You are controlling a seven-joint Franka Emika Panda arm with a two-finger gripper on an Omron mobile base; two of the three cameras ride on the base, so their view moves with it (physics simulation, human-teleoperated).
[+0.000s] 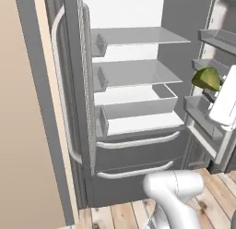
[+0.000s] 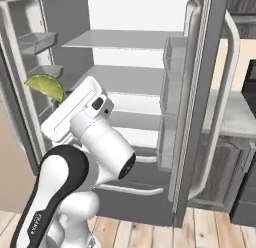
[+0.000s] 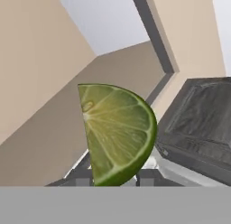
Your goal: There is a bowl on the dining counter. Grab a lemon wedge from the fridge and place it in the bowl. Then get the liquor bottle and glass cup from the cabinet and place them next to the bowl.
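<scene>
The yellow-green lemon wedge (image 3: 118, 133) stands between my fingertips (image 3: 83, 178), and my gripper (image 3: 115, 179) is shut on its lower edge. It hangs in front of the open fridge (image 1: 133, 75), beside the right door's bins, with the lemon wedge (image 1: 206, 79) just above my gripper (image 1: 213, 88). From the other side the lemon wedge (image 2: 45, 87) sits at the tip of my gripper (image 2: 56, 98), left of the fridge (image 2: 130, 67) shelves. The bowl, dining counter, liquor bottle and glass cup are out of view.
Both fridge doors stand open: the left door (image 1: 69, 85) with its long pale handle, and the right door with bins (image 1: 216, 39) close by my hand. Bare white-grey shelves (image 1: 138, 36) fill the inside. Dark cabinets under a grey top (image 2: 235, 117) lie to the right.
</scene>
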